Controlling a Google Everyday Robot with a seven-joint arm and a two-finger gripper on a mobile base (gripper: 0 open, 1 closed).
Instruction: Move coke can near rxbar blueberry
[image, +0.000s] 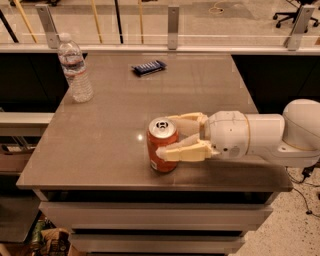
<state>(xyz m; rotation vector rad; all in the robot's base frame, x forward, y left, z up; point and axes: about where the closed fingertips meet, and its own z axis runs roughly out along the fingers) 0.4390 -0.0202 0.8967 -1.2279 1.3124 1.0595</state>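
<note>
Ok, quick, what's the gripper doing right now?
Gripper: fingers closed around the coke can, near the table's front edge.

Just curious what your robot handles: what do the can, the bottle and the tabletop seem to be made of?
The can looks like painted metal: shiny silver top with a pull tab; the hand grips it near the front edge. The bottle is see-through, likely plastic. The tabletop is smooth, grey, faintly glossy: perhaps laminate or stone.
</note>
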